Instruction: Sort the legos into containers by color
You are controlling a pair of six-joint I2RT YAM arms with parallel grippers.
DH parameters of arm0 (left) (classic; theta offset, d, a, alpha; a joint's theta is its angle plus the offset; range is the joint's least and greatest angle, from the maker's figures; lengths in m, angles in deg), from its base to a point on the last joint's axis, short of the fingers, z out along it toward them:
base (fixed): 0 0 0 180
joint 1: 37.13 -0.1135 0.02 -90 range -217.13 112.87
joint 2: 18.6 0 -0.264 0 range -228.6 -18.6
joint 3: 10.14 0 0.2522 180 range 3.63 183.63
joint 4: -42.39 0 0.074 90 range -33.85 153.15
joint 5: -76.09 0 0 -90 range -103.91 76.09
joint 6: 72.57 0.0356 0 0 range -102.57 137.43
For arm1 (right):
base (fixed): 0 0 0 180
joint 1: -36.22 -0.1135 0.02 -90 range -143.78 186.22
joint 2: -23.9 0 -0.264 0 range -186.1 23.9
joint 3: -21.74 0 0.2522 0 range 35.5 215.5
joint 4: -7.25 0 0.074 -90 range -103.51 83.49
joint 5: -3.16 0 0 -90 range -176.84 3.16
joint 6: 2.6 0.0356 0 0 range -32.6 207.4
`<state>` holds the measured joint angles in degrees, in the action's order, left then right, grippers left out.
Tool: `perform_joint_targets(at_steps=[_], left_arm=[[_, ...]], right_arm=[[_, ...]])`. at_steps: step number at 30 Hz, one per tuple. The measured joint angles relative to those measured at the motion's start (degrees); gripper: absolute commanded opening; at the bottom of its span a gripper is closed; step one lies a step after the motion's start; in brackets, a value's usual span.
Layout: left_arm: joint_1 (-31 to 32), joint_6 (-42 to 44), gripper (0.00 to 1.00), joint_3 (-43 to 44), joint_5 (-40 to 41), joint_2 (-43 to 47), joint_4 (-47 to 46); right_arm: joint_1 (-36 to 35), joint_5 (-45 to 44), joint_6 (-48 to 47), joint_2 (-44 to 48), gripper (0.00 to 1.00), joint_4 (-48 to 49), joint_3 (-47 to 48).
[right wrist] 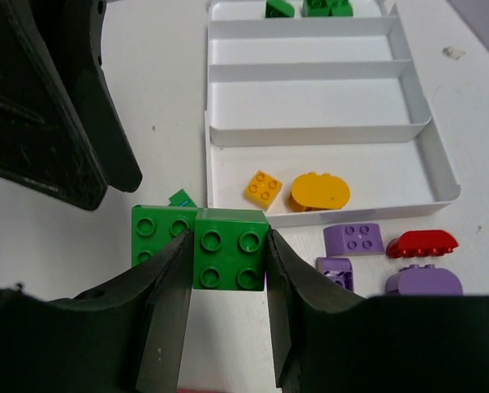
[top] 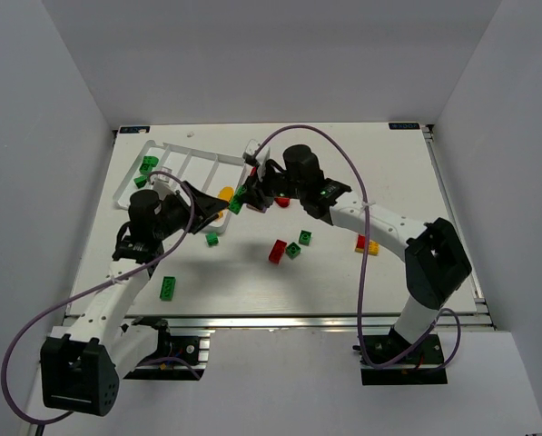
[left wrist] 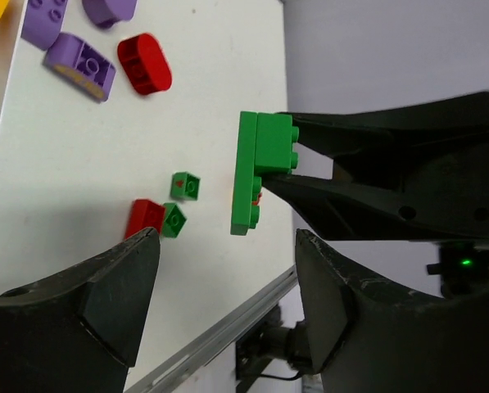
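My right gripper (right wrist: 228, 246) is shut on a green lego (right wrist: 230, 248), a square studded brick with a flat green piece (right wrist: 156, 233) stuck to its side. In the left wrist view the same green lego (left wrist: 256, 172) hangs above the table between the right arm's black fingers (left wrist: 375, 188). My left gripper (left wrist: 228, 246) stands open just short of it, nothing between its fingers. From above, both grippers meet beside the white tray (top: 198, 153), left gripper (top: 218, 212) and right gripper (top: 243, 198). The tray's containers hold green legos (right wrist: 310, 8) at the far end and yellow legos (right wrist: 319, 191) in the nearest one.
Purple legos (right wrist: 353, 239) and a red one (right wrist: 422, 243) lie just outside the tray. Loose on the table are a red lego (top: 278, 252), green ones (top: 293, 250) (top: 168, 287) (top: 212, 239) and a yellow-red pair (top: 366, 243). A metal rail (top: 298, 320) edges the near side.
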<state>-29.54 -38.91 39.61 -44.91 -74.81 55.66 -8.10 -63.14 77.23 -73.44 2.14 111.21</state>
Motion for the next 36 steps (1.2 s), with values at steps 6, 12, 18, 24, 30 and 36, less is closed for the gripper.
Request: perform_joint_targets(at_steps=[6,12,18,24,30,36], left_arm=[[5.6,5.3,0.74,1.1,2.4,-1.8,3.8],[9.4,8.1,0.7,1.6,5.0,-3.5,4.6],[10.2,10.3,0.69,2.1,7.3,-4.4,5.7],[10.2,12.0,0.64,2.8,8.2,-4.3,5.6],[10.2,12.8,0.55,3.2,7.8,-4.5,4.7],[10.2,12.5,0.35,3.2,5.7,-5.5,2.3]], right_arm=[[-0.9,0.2,0.1,-1.0,0.0,-3.2,1.6],[-1.2,0.9,0.1,-1.1,0.0,-4.3,2.7],[-1.2,1.9,0.1,-1.1,0.0,-4.8,2.7],[-1.2,3.0,0.1,-1.1,0.0,-5.4,2.7],[-1.2,3.5,0.0,-1.1,0.0,-5.6,2.7],[-1.2,3.5,0.0,-1.1,0.0,-5.8,2.6]])
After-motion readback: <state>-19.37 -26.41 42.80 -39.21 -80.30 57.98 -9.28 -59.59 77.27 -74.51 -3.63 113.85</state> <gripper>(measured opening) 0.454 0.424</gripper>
